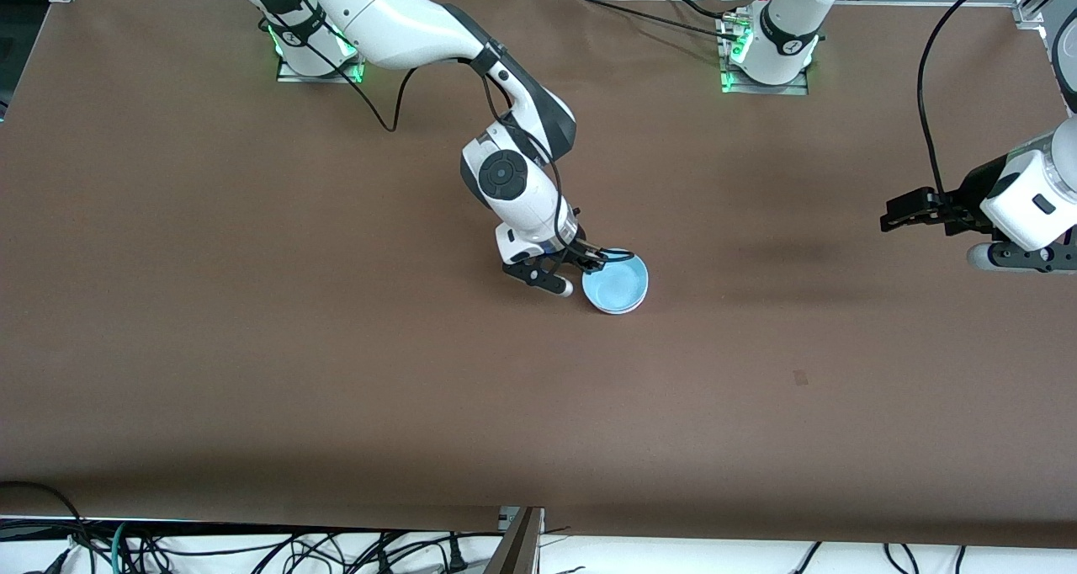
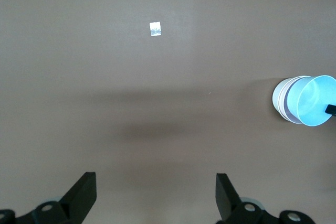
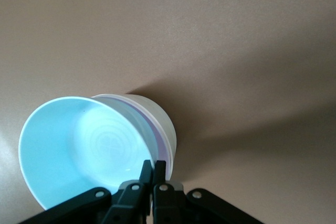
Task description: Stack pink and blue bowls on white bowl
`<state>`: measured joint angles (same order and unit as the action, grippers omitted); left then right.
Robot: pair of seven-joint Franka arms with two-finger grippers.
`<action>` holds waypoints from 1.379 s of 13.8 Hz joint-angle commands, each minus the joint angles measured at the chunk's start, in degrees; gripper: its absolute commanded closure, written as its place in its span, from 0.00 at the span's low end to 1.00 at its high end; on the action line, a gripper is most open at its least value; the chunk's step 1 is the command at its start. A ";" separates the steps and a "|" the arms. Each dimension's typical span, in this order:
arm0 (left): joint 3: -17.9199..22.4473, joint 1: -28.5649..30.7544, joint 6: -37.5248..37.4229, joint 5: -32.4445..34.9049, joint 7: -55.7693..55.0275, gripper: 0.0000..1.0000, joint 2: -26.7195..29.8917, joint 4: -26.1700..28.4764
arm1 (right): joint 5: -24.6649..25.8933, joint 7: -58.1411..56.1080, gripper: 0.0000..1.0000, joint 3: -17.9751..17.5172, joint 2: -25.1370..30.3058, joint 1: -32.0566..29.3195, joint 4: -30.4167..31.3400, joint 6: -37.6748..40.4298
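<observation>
The light blue bowl (image 1: pixel 618 284) sits nested on top of a stack in the middle of the table. In the right wrist view the blue bowl (image 3: pixel 79 145) lies inside the pink bowl (image 3: pixel 158 136), of which only a thin rim band shows, and that lies inside the white bowl (image 3: pixel 157 113). My right gripper (image 1: pixel 599 260) is shut on the blue bowl's rim (image 3: pixel 154 167), one finger inside and one outside. My left gripper (image 1: pixel 890 219) waits open and empty in the air over the left arm's end of the table (image 2: pixel 156 187). The stack also shows in the left wrist view (image 2: pixel 310 100).
A small pale tape mark (image 1: pixel 799 378) lies on the brown table, nearer to the front camera than the stack and toward the left arm's end; it also shows in the left wrist view (image 2: pixel 155 29). Cables hang off the table's front edge (image 1: pixel 336 549).
</observation>
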<state>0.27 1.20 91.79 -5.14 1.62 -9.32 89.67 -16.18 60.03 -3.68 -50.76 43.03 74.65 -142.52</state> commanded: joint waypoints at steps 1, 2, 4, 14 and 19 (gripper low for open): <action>0.17 -0.24 -1.17 1.01 0.93 0.00 0.35 -0.29 | 1.06 1.49 1.00 0.60 -1.45 0.74 -1.96 -0.13; 0.17 -0.24 -1.61 1.01 0.93 0.00 0.35 -0.29 | 0.98 1.49 1.00 0.60 -1.45 0.74 -1.96 -0.30; 0.08 -0.24 -1.70 1.01 0.93 0.00 0.35 -0.29 | 0.72 1.49 0.65 0.43 -1.36 0.65 -2.05 -0.39; 0.16 -0.24 -1.70 1.10 1.11 0.00 0.17 -0.29 | -0.34 4.12 0.02 3.31 7.50 -0.84 -1.70 3.98; 0.08 -0.24 -1.70 1.10 1.11 0.00 0.26 -0.29 | -0.34 3.87 0.01 12.89 14.80 -2.34 -1.44 17.34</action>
<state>0.26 1.19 90.98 -5.14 1.62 -9.33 89.72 -16.26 63.63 6.90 -39.20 41.12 71.71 -129.03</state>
